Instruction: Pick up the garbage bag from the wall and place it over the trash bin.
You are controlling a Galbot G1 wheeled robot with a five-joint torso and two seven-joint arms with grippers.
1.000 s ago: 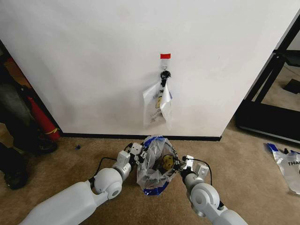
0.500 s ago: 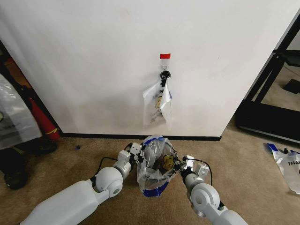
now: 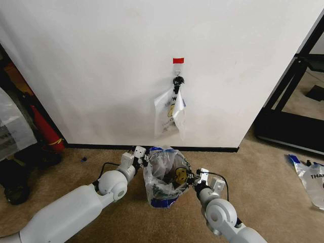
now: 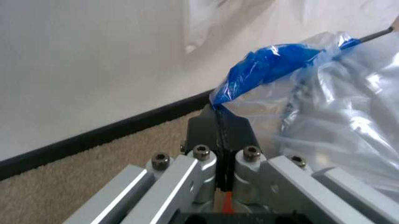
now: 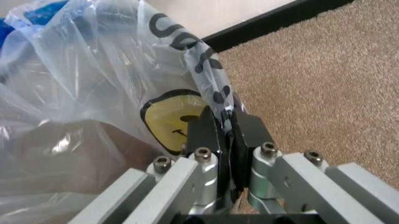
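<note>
The garbage bag (image 3: 165,177) hangs stretched open between the two hands, low over the carpet (image 3: 263,167) just in front of the wall (image 3: 101,61); the left hand (image 3: 138,155) is pinched tight on a blue handle edge of the bag, and the right hand (image 3: 198,177) is clamped on the clear film beside the yellow smiley; a dark rim and a blue strip show through the plastic, so the trash bin seems to sit under or inside the bag, though I cannot tell how far the film reaches round it. The film is thin and each grip takes only a narrow fold, so a hard sideways pull could tear it or slip it free; if the mouth sags, one side may miss the rim. Spare bags (image 3: 171,112) dangle from the hook (image 3: 178,80) right above, close enough to snag if a hand rises; another bag (image 3: 310,177) lies flat on the carpet well off to the right.
</note>
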